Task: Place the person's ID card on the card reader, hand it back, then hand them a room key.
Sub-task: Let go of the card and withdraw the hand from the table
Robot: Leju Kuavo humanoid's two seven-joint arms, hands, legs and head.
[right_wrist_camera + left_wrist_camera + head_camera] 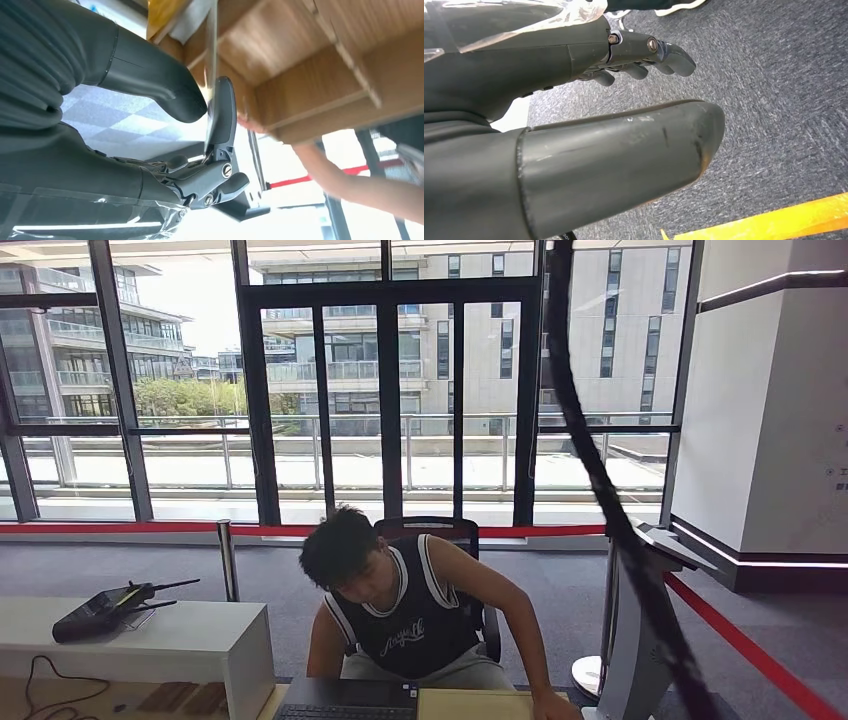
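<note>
Two robot hands, dark grey, smooth-shelled with ribbed cuffs. Left hand (589,60): released, thick blunt thumb straight, fingers loosely bent, grasping nothing, hanging over coarse grey carpet (774,100) with a yellow strip (764,222) nearby. Right hand (190,175): pinching the ID card (212,60) between thumb and one finger; the card is thin, flat, glossy, seen edge-on and held up just beside the wooden desk (310,60), whose brown grained panels meet in straight seams. One bare arm (360,187) of the person reaches along the desk's edge, fingertips close to the card; whether they touch it cannot be told. On the desk, a black keyboard (345,710) beside a flat tan pad (480,705). Behind the desk, the person (410,610), seated in a dark sleeveless jersey on a black mesh chair (450,530), leaning forward. Left of the desk, a white box-shaped counter (150,640) bearing a black device (100,610) with thin antennas. Beyond the desk, red barrier tape (740,645), then tall dark-framed glass doors (390,400).
</note>
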